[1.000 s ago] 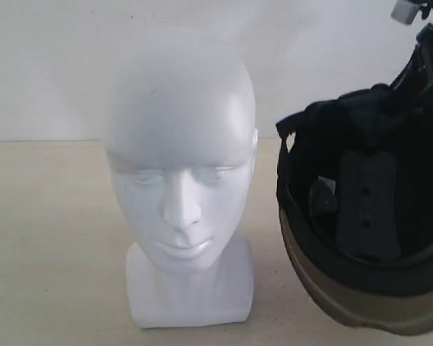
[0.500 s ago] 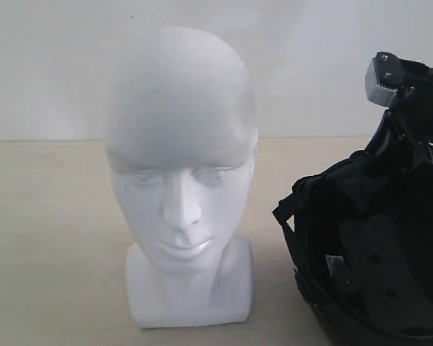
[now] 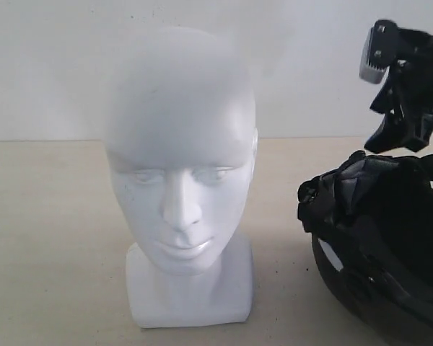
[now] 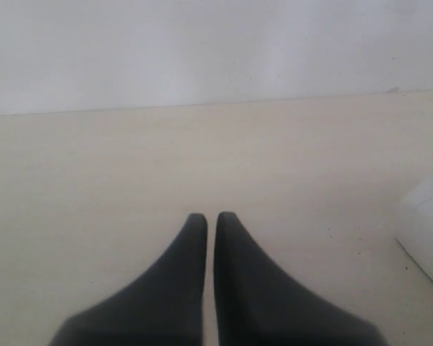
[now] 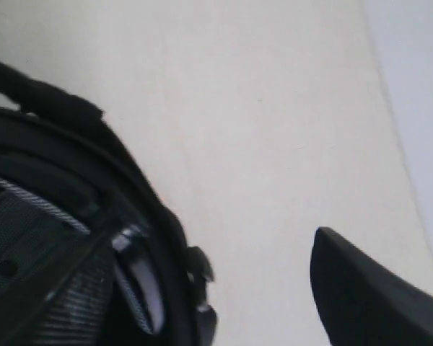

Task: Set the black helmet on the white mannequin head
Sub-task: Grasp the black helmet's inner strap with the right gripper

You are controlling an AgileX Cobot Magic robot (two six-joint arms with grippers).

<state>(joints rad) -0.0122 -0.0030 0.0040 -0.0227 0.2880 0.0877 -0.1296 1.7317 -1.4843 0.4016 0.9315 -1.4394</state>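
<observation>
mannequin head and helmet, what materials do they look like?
The white mannequin head is likely hard plastic with a smooth, fairly matte finish, going by the soft shading on its forehead and cheek. The black helmet has a rigid dark shell, probably plastic. Soft fabric padding and woven straps show inside its upturned opening.

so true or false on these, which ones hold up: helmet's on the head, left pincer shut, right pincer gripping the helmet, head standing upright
1. The helmet is on the head. False: the black helmet lies on the table beside the bare white mannequin head.
2. The left pincer is shut. True: its fingers nearly touch, with nothing between them.
3. The right pincer grips the helmet. False: it hangs above the helmet, clear of it.
4. The head stands upright. True: it sits on its neck base, facing the exterior camera.
</observation>
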